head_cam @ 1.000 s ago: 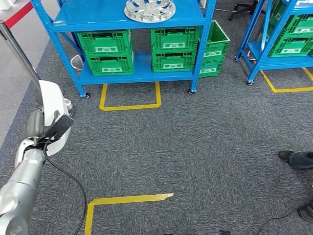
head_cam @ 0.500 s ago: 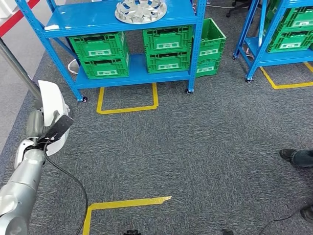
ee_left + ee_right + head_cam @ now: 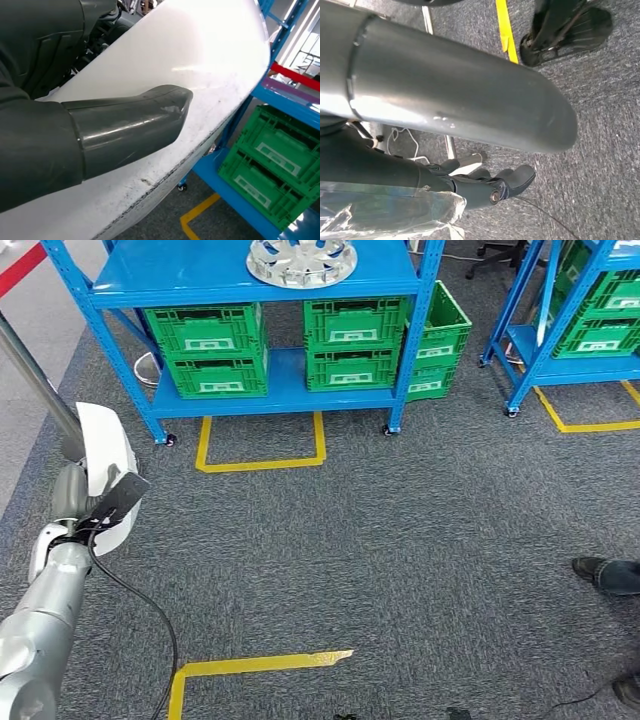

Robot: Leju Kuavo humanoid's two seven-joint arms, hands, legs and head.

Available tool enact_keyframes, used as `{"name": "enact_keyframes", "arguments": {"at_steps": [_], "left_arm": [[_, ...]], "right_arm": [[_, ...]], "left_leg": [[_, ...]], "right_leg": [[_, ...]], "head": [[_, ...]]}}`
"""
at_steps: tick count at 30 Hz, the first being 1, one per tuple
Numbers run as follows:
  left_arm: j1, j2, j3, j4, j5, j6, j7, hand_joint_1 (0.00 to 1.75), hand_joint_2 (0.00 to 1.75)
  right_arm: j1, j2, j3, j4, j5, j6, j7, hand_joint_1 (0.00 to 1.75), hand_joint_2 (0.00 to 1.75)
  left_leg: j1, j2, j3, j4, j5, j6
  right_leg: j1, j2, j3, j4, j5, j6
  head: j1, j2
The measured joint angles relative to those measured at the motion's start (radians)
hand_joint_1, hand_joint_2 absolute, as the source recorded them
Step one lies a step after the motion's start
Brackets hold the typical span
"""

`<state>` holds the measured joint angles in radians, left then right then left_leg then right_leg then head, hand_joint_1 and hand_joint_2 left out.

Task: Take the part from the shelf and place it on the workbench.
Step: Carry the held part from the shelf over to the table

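A: Start at the left. The left hand (image 3: 75, 495) holds the white part (image 3: 104, 472) out at the robot's side; in the left wrist view the thick thumb (image 3: 128, 127) lies flat across the part's (image 3: 181, 75) smooth white face, with the darker fingers behind it. So the part is off the shelf and in the grip, over the grey carpet (image 3: 377, 540).

B: Then the step in hand looks like the carry. What makes it go well?

A: I'd keep the thumb pressed as it is. The face is glossy and curved, so a loose hold could let it slide. Keep the arm steady, away from the body.

B: And the cable (image 3: 143, 610) hanging from that wrist?

A: Watch it; it loops down toward the yellow floor tape (image 3: 256, 664) and could catch on a turn.

B: Further right, the blue shelf (image 3: 256, 280)?

A: It carries a silver wheel cover (image 3: 302, 258) on top and green crates (image 3: 207, 345) below. No counter is visible, so the robot must probably turn to find it before setting anything down.

B: The right hand?

A: The right wrist view shows dark fingers (image 3: 512, 180) hanging over the carpet; they seem to hold nothing, but how far they are curled I cannot tell. A person's shoe (image 3: 604, 572) stands at the far right, so turn with care.
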<state>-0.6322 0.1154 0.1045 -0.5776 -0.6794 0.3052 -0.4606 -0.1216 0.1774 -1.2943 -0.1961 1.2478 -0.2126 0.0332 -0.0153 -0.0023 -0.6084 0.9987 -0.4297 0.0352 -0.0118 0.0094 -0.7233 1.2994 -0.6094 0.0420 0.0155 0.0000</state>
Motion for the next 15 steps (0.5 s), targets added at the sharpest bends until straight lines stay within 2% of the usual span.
{"name": "enact_keyframes", "arguments": {"at_steps": [1, 2, 3, 4, 5, 7, 9, 10, 11, 13, 14, 15], "left_arm": [[0.002, -0.001, 0.000, 0.000, 0.000, 0.000, 0.000, 1.75, 1.75], [0.002, -0.001, 0.000, 0.000, 0.000, 0.000, 0.000, 1.75, 1.75], [0.001, -0.001, 0.000, 0.001, 0.000, 0.000, 0.001, 1.75, 1.75], [0.000, -0.001, 0.000, 0.002, 0.000, 0.000, 0.004, 1.75, 1.75], [-0.002, -0.001, 0.000, 0.003, 0.000, 0.000, 0.007, 1.75, 1.75], [-0.003, -0.001, 0.000, 0.005, -0.001, 0.000, 0.014, 1.75, 1.75], [-0.004, -0.001, 0.000, 0.006, 0.000, 0.000, 0.016, 1.75, 1.75], [-0.006, 0.000, 0.000, 0.006, 0.002, 0.000, 0.016, 1.75, 1.75], [-0.008, 0.000, 0.000, 0.007, 0.005, 0.000, 0.017, 1.75, 1.75], [-0.009, 0.001, 0.000, 0.010, 0.011, -0.001, 0.018, 1.75, 1.75], [-0.008, 0.002, 0.001, 0.012, 0.013, -0.001, 0.019, 1.75, 1.75], [-0.006, 0.002, 0.002, 0.014, 0.015, -0.002, 0.019, 1.75, 1.75]], "right_arm": [[0.001, 0.000, 0.000, 0.000, 0.000, 0.000, 0.000, 0.00, 0.00], [0.001, 0.000, 0.000, 0.000, 0.000, 0.000, 0.000, 0.00, 0.00], [0.000, -0.002, 0.000, 0.000, 0.000, 0.000, 0.000, 0.00, 0.00], [0.000, -0.003, 0.000, 0.000, 0.000, 0.000, 0.000, 0.00, 0.00], [-0.001, -0.004, 0.000, 0.000, 0.000, 0.000, 0.000, 0.00, 0.00], [-0.002, -0.005, 0.000, 0.000, 0.001, -0.001, 0.001, 0.00, 0.00], [-0.001, -0.005, 0.000, 0.000, 0.003, -0.002, 0.002, 0.00, 0.00], [-0.002, -0.005, 0.001, 0.000, 0.004, -0.002, 0.003, 0.00, 0.00], [-0.002, -0.006, 0.001, -0.001, 0.005, -0.003, 0.003, 0.00, 0.00], [-0.003, -0.006, 0.001, -0.001, 0.006, -0.004, 0.003, 0.00, 0.00], [-0.002, -0.006, 0.001, -0.001, 0.006, -0.005, 0.003, 0.00, 0.00], [-0.002, -0.006, 0.001, -0.001, 0.006, -0.007, 0.003, 0.00, 0.00]], "left_leg": [[-0.001, 0.000, 0.011, 0.000, -0.008, 0.000], [-0.002, -0.001, 0.023, 0.000, -0.016, -0.001], [-0.003, -0.001, 0.032, 0.001, -0.023, -0.004], [-0.004, -0.001, 0.037, 0.003, -0.029, -0.007], [-0.004, -0.001, 0.038, 0.005, -0.032, -0.010], [-0.004, -0.001, 0.034, 0.007, -0.034, -0.018], [-0.004, -0.001, 0.031, 0.017, -0.048, -0.029], [-0.002, -0.001, 0.020, 0.044, -0.064, -0.037], [0.002, -0.001, -0.003, 0.093, -0.087, -0.045], [0.015, -0.001, -0.075, 0.221, -0.132, -0.060], [0.022, -0.001, -0.105, 0.266, -0.137, -0.065], [0.027, -0.001, -0.119, 0.276, -0.123, -0.070]], "right_leg": [[0.002, 0.000, 0.007, -0.042, 0.046, -0.002], [0.004, 0.000, 0.028, -0.107, 0.099, -0.005], [0.006, -0.002, 0.054, -0.170, 0.139, -0.011], [0.008, -0.003, 0.077, -0.223, 0.163, -0.017], [0.011, -0.003, 0.092, -0.254, 0.170, -0.024], [0.013, -0.002, 0.104, -0.275, 0.160, -0.033], [0.006, -0.001, 0.114, -0.286, 0.157, -0.040], [0.002, -0.001, 0.121, -0.291, 0.156, -0.043], [-0.001, -0.001, 0.127, -0.295, 0.154, -0.046], [-0.002, 0.000, 0.135, -0.295, 0.148, -0.050], [-0.003, 0.000, 0.138, -0.294, 0.145, -0.050], [-0.004, 0.000, 0.142, -0.294, 0.141, -0.048]], "head": [[0.000, 0.000], [0.000, 0.000], [-0.001, 0.000], [-0.003, 0.000], [-0.004, 0.000], [-0.006, 0.000], [-0.007, 0.000], [-0.010, 0.000], [-0.013, 0.000], [-0.017, 0.000], [-0.017, 0.000], [-0.017, 0.000]]}}
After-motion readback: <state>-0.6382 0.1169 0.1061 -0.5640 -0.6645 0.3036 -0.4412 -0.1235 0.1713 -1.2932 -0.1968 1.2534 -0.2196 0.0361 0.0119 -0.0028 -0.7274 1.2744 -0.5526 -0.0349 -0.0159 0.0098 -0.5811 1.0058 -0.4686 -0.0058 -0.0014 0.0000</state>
